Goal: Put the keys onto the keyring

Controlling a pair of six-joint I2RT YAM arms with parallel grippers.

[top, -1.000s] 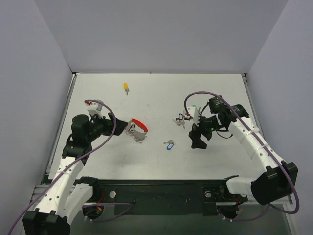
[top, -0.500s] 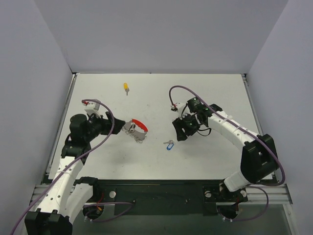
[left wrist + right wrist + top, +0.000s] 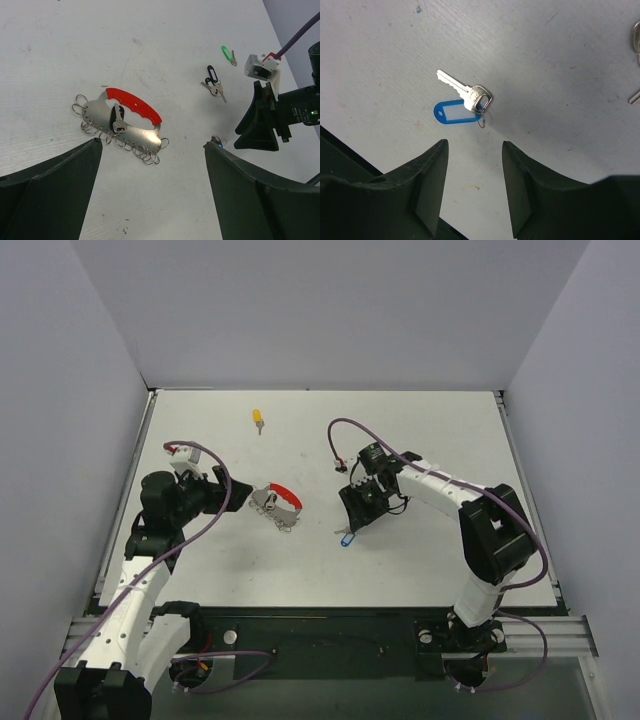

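1. Roughly at 5 o'clock from the middle of the desk [image 3: 420,420] lies the blue key [image 3: 346,536] [image 3: 455,112], flat on the surface. Its silver blade points toward 10 o'clock in the right wrist view, and its blue tag lies beside the blade.
2. The right hand [image 3: 349,523] [image 3: 472,145] hangs over that key with its fingers [image 3: 432,180] partly spread. Nothing sits between them, and the key lies just beyond the tips at 12 o'clock in the wrist view, untouched.
3. The keyring [image 3: 277,503] [image 3: 125,125] rests on the desk at 9 o'clock from the blue key, well apart from it. It is a silver plate with a red arc along its upper edge and small wire rings [image 3: 145,152] strung along its lower edge. One silver key lies on the plate.
4. The left hand [image 3: 232,498] [image 3: 152,145] is spread wide and grips nothing. In the overhead view it sits just at 9 o'clock of the keyring.
5. The yellow key [image 3: 258,419] lies alone at 11 o'clock on the desk, far from both hands.
6. In the left wrist view the black key [image 3: 212,80] and the green key [image 3: 226,52] lie near each other at 2 o'clock from the keyring, loose on the desk.
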